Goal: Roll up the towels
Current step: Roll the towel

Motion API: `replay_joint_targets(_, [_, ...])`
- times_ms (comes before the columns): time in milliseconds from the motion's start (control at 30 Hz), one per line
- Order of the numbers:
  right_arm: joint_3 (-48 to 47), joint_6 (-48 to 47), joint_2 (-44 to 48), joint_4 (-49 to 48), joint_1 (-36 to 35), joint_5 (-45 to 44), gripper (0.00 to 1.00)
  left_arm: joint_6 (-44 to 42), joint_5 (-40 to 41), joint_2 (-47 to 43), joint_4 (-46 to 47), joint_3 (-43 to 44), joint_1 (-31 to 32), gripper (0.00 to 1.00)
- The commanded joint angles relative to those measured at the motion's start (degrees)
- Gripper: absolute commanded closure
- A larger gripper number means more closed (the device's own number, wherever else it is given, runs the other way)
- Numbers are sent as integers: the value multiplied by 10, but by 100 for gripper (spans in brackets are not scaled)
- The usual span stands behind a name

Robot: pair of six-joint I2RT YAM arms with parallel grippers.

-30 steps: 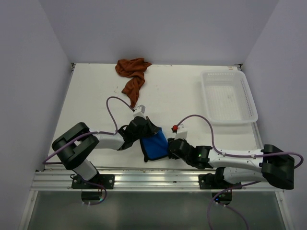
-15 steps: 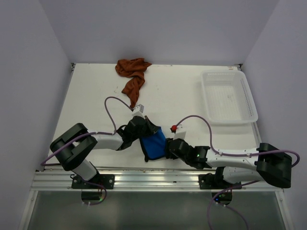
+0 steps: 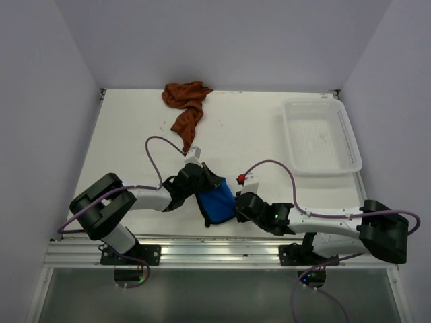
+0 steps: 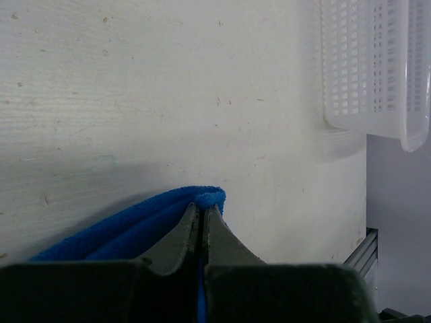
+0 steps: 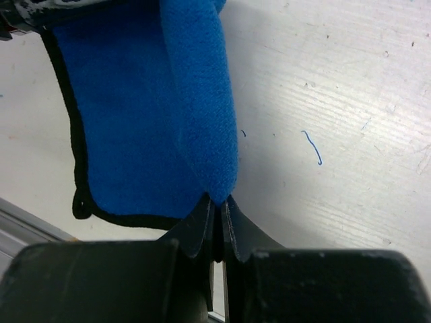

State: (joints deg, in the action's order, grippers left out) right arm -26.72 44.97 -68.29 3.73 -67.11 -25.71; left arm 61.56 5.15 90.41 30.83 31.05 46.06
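Fleece of the blue towel (image 5: 135,128) looks soft, with a thin black hem, folded near the table's (image 3: 135,134) front edge. Right gripper (image 5: 217,208) and left gripper (image 4: 201,214) both pinch its folds. Rust-brown towel (image 3: 187,104) lies crumpled far back.

Soft, even light is falling from overhead, casting faint shadows, while the near black gripper fingers (image 4: 202,249) are blurring.

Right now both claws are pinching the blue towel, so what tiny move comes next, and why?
Probably both turn the pinched fold over toward the flat part. The left gripper and right gripper are each shut on the blue towel, which is only folded, not rolled.
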Motion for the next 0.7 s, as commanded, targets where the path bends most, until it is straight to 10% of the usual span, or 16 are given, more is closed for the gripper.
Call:
replay_joint_targets(0, [-46,-38,-20,35,0,-1,100,1,3,-7,40,-2,-7,100])
replay_joint_targets(667, [-156,-66,-150,176,-118,-154,100,6,5,-25,48,-27,-42,100])
